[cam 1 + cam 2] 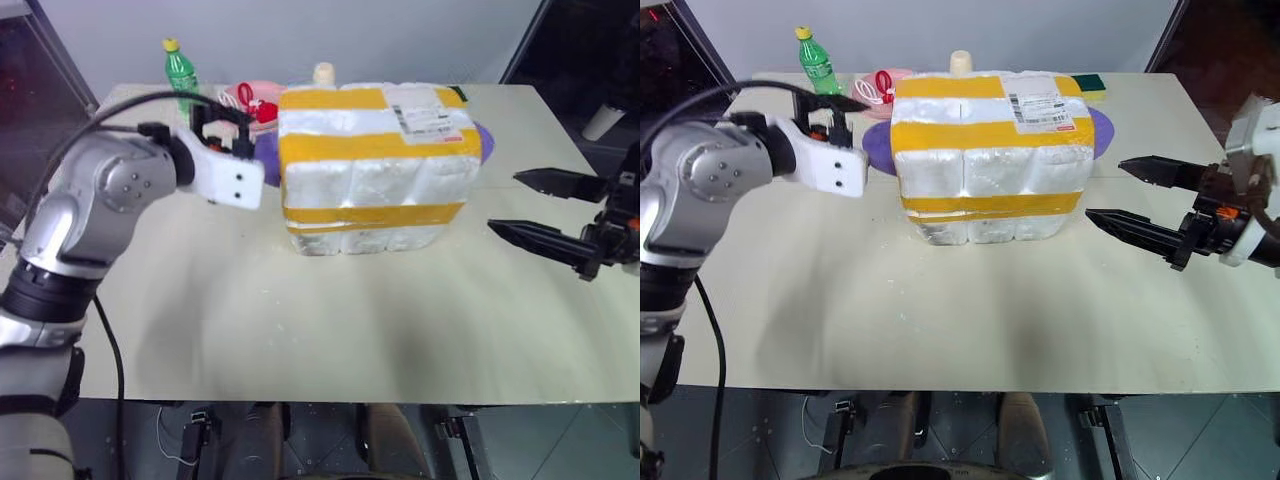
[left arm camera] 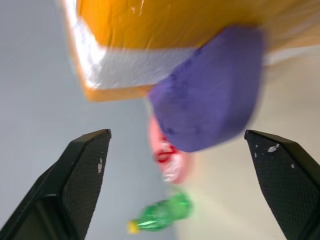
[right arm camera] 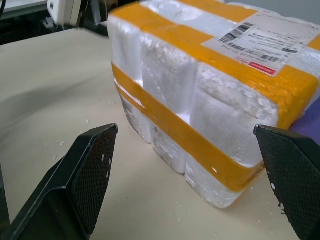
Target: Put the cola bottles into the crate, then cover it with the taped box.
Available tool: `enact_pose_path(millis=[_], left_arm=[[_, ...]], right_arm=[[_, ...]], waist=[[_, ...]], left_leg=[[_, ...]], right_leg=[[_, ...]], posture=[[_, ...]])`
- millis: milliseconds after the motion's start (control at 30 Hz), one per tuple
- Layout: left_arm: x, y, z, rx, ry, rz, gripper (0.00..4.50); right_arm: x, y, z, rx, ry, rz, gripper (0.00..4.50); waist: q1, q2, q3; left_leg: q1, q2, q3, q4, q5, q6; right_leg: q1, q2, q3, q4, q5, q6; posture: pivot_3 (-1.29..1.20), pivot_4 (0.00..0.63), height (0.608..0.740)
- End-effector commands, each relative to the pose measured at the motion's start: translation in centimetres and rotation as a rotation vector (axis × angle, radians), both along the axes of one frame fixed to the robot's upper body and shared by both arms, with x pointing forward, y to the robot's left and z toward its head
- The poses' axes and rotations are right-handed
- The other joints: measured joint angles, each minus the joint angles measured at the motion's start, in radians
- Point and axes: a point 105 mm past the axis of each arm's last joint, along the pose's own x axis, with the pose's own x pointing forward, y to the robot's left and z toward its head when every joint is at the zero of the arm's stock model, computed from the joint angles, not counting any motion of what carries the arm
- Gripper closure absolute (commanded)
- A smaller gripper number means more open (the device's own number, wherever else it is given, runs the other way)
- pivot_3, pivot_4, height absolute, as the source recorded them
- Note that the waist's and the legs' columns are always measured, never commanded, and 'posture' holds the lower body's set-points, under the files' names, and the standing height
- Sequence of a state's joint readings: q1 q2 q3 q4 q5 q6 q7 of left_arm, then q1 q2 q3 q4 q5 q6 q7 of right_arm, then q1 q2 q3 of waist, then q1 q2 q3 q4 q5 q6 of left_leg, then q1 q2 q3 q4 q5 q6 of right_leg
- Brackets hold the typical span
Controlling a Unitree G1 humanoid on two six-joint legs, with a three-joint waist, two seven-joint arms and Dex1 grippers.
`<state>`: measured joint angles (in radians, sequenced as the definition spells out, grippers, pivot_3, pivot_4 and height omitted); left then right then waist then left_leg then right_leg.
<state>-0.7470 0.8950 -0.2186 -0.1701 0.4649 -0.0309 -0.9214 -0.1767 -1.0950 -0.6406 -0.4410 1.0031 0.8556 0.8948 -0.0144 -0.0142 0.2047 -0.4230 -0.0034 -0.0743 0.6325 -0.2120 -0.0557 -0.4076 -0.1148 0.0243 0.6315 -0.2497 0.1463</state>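
We see the taped box (image 1: 375,168) sitting squarely over the crate (image 1: 370,238) mid-table: white styrofoam, wide yellow tape bands, shipping label on top. Of the crate, we see just the purple ends sticking out at left and right.

I can read nothing: the label (image 3: 260,42) on my box (image 1: 375,170) shows a barcode and print too small.

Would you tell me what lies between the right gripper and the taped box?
Only bare table separates the right gripper from the taped box, as the right eye view shows.
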Motion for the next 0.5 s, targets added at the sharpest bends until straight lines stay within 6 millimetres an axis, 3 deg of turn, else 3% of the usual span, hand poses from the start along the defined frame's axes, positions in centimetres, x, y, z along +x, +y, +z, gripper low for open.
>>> enact_pose_path(millis=[33, 133, 200, 267, 367, 500], left_arm=[[-1.3, 1.2, -0.1, -0.015, 0.015, 0.034, 0.02], [-2.0, 3.1, -0.9, -0.077, 0.099, 0.09, 0.02], [-2.3, 4.0, -0.8, -0.224, 0.184, 0.125, 0.02], [-3.0, 5.5, -1.1, -0.448, 0.388, 0.16, 0.02], [-5.2, 7.2, 0.1, -0.789, 0.755, 0.103, 0.02], [-7.1, 9.3, 1.1, -0.876, 0.99, 0.072, 0.02]], right_arm=[[-0.2, -0.2, 0.9, -0.021, -0.044, 0.003, 0.0], [-0.3, -0.9, 0.6, -0.05, -0.03, -0.011, 0.0], [-0.3, -1.4, 0.4, -0.063, -0.02, -0.023, 0.0], [-0.4, -2.1, 0.0, -0.079, -0.005, -0.036, 0.0], [-0.3, -3.0, -0.5, -0.086, 0.02, -0.038, 0.0], [0.3, -3.8, -1.3, -0.13, 0.036, -0.037, 0.0]], waist=[[0.0, 0.0, 0.0], [-0.002, 0.0, 0.0], [-0.001, 0.0, 0.0], [0.0, 0.0, 0.0], [-0.001, 0.0, 0.0], [-0.007, 0.0, 0.0]], left_leg=[[0.0, 0.0, 0.0, 0.0, 0.0, 0.0], [0.0, 0.0, 0.0, 0.0, 0.0, 0.0], [0.001, 0.0, 0.0, 0.0, 0.0, 0.0], [0.001, 0.0, 0.0, 0.0, 0.0, 0.0], [0.001, 0.0, 0.0, 0.001, 0.0, 0.0], [0.002, 0.0, 0.0, 0.0, 0.0, 0.0]], right_leg=[[0.0, 0.0, 0.0, 0.0, 0.0, 0.0], [0.0, 0.0, 0.0, 0.0, 0.0, 0.0], [0.0, 0.0, 0.0, 0.0, 0.0, 0.0], [0.0, 0.0, 0.0, 0.0, 0.0, 0.0], [0.001, 0.0, 0.0, 0.0, 0.0, 0.0], [0.001, 0.0, 0.0, 0.001, 0.0, 0.0]], posture=[[0.0, 0.15, 0.739], [0.0, 0.15, 0.739], [0.0, 0.15, 0.739], [0.0, 0.15, 0.739], [0.0, 0.15, 0.739], [0.0, 0.15, 0.739]])
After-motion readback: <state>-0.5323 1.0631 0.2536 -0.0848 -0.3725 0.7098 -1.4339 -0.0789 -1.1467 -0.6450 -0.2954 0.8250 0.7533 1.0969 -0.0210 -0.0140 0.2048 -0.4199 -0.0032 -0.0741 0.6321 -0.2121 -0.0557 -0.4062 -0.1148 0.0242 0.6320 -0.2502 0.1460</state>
